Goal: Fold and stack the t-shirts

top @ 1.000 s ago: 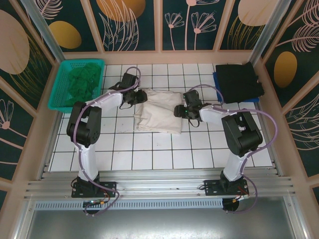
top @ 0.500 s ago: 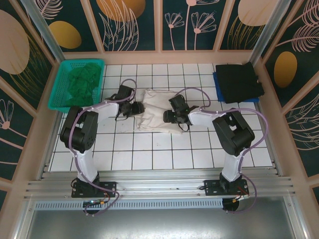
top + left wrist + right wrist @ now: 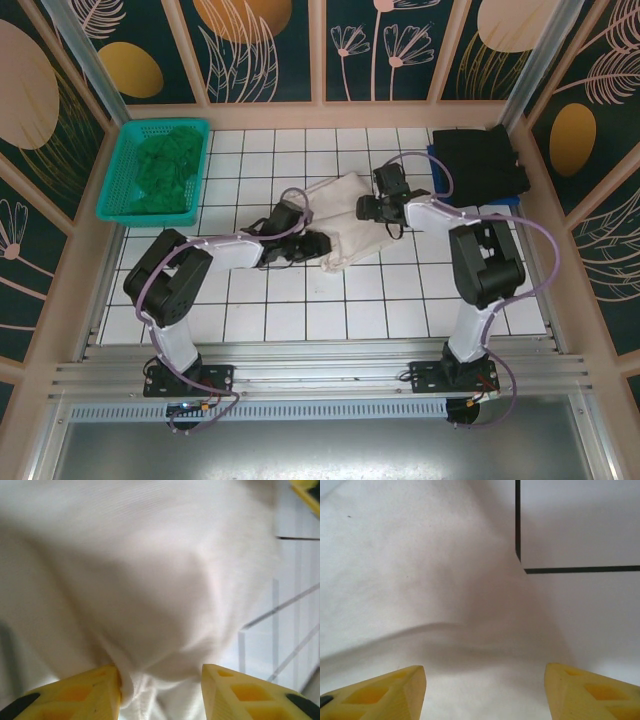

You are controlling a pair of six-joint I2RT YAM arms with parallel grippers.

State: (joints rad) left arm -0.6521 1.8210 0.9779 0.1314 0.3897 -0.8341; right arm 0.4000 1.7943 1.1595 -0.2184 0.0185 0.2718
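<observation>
The cream shirt (image 3: 345,225) lies slanted on the table (image 3: 250,300), its near end at the half-open left claw (image 3: 312,246), cloth bunched inside but grip unclear, and its far end under the wide-open, empty right claw (image 3: 367,208).

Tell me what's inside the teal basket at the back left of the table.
A crumpled dark green t-shirt fills the teal basket. Whether anything lies beneath the cloth cannot be seen, since it covers the basket's floor.
</observation>
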